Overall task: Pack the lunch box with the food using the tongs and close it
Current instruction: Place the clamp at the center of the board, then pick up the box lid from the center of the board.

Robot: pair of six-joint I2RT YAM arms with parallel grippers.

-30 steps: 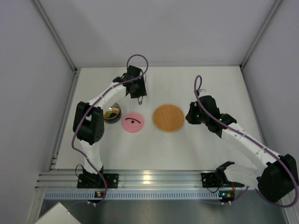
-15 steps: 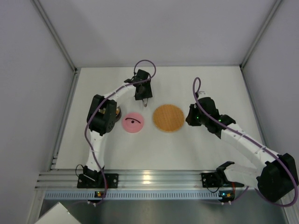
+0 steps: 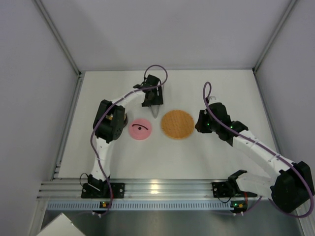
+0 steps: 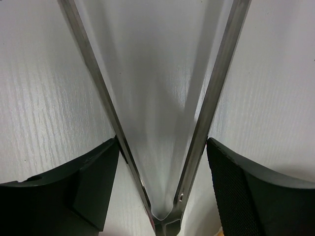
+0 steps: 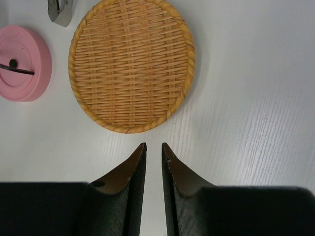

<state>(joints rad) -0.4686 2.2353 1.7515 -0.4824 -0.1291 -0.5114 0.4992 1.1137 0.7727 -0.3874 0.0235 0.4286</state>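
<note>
Top external, on the left claw point(image 3: 153, 102): swung rightward within the last second, away from the lunch box's spot, and now hangs over bare table point(image 3: 221, 88) just behind the gap between pink lid point(image 3: 140, 129) and orange plate point(image 3: 177, 124). Has widened too: grips the tongs point(image 4: 212, 98) near their hinge, pads point(image 4: 231, 177) against both arms, sprung into a broad V with nothing between them. Cannot make out the lunch box now, covered by the left arm's elbow; a second ago sat just left of the lid with coloured food inside. Right wrist view: plate bare, right claw point(image 5: 153, 147) beside it, a crack apart, empty. Probably means packing done: tongs down next, then lid on.
</note>
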